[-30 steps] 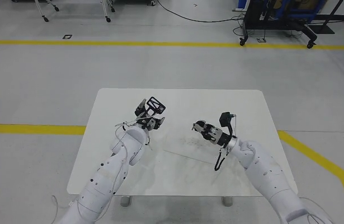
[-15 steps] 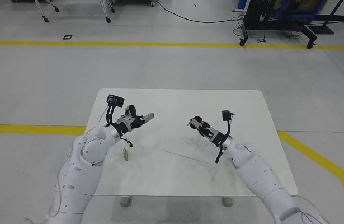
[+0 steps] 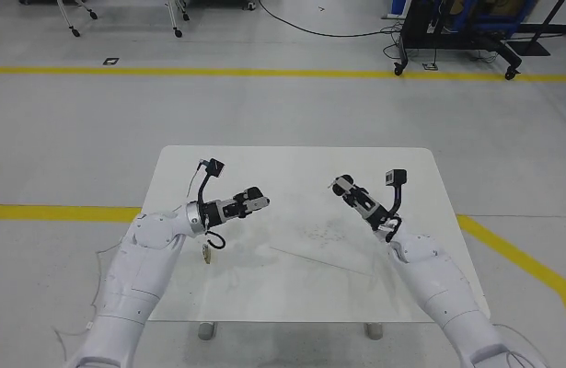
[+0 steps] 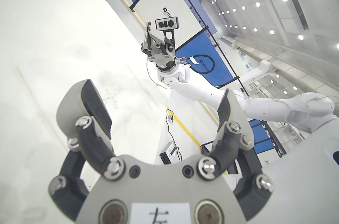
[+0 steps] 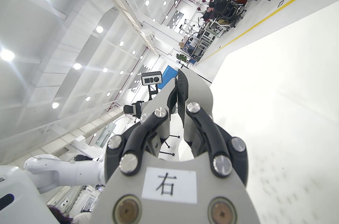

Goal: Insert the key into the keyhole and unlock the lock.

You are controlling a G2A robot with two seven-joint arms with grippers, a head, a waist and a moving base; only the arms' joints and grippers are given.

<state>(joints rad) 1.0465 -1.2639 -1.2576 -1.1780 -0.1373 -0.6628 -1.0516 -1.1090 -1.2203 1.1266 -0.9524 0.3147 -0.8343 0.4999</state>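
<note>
My left gripper (image 3: 258, 197) hangs over the left middle of the white table (image 3: 301, 276), pointing across it. In the left wrist view it (image 4: 159, 108) is open, and nothing sits between its ribbed pads (image 4: 91, 100). My right gripper (image 3: 339, 184) is held over the table's right half, tilted up. Its fingers (image 5: 182, 92) are pressed together, and a thin thing, likely the key, is held between them. It also appears farther off in the left wrist view (image 4: 147, 33). A small pale object (image 3: 207, 253) lies by the left forearm; I cannot tell what it is.
Faint scuff marks (image 3: 324, 235) run across the table's middle. Yellow floor lines (image 3: 264, 71) lie beyond the table's far edge, and wheeled equipment (image 3: 467, 37) stands far back at the right.
The left arm swung its elbow out to the left, and its gripper now points right across the table. The right gripper moved back and to the right, tilting upward.
</note>
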